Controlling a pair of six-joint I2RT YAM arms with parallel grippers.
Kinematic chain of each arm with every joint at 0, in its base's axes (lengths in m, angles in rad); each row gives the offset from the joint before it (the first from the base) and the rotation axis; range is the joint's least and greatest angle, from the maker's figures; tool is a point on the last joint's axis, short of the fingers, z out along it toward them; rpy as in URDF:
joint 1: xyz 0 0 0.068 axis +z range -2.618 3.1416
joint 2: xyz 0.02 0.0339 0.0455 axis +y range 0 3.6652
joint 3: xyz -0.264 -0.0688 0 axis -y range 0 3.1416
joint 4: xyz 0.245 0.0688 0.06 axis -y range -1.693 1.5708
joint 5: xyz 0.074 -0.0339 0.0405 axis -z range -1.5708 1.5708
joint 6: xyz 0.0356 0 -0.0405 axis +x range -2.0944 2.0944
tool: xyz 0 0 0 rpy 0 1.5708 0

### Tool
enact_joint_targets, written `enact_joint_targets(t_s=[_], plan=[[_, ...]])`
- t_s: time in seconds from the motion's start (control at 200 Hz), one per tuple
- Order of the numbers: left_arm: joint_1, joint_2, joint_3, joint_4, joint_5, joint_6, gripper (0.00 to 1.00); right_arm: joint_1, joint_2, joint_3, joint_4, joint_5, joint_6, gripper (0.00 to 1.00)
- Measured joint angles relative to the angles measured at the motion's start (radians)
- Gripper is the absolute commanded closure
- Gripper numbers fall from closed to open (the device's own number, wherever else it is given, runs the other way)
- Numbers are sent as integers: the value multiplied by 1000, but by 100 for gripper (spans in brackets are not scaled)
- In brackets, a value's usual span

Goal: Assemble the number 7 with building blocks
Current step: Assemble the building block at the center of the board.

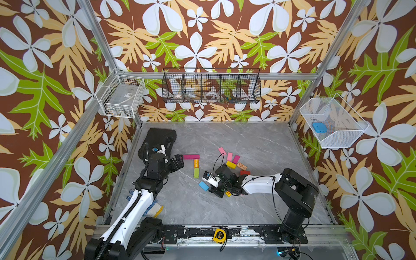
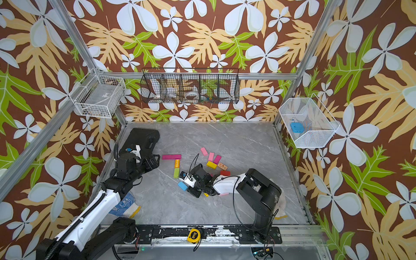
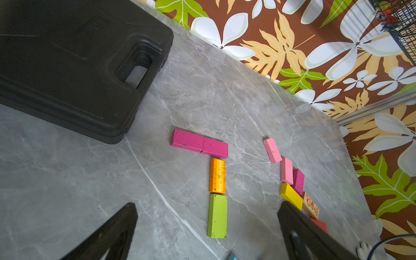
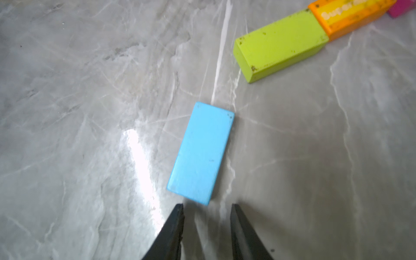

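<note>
Blue block (image 4: pixel 201 153) could be pushed rather than gripped by the right gripper (image 4: pixel 207 206), whose empty jaws are barely parted; the left gripper (image 3: pixel 208 203) is held wide open.

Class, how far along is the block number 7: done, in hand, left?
Done: two magenta wooden blocks form the top bar; orange printed block and green block run down as stem. In hand: nothing; the right hand is open, facing the flat blue block. Left: probably adding blue below green.
</note>
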Motion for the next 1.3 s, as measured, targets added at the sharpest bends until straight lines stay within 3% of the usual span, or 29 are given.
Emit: enact_joint_targets(t_s=[0.305, 0.691, 0.976, 1.301], plan=[[0, -1, 0, -3, -6, 0, 0, -1, 65, 63, 11, -63, -154, 66], [0, 12, 0, -3, -9, 0, 0, 0, 101, 116, -16, -132, -208, 63], [0, 12, 2, -3, -10, 0, 0, 3, 124, 127, 18, -121, -160, 59], [0, 12, 5, -3, -10, 0, 0, 30, 110, 58, 148, -56, -34, 61]])
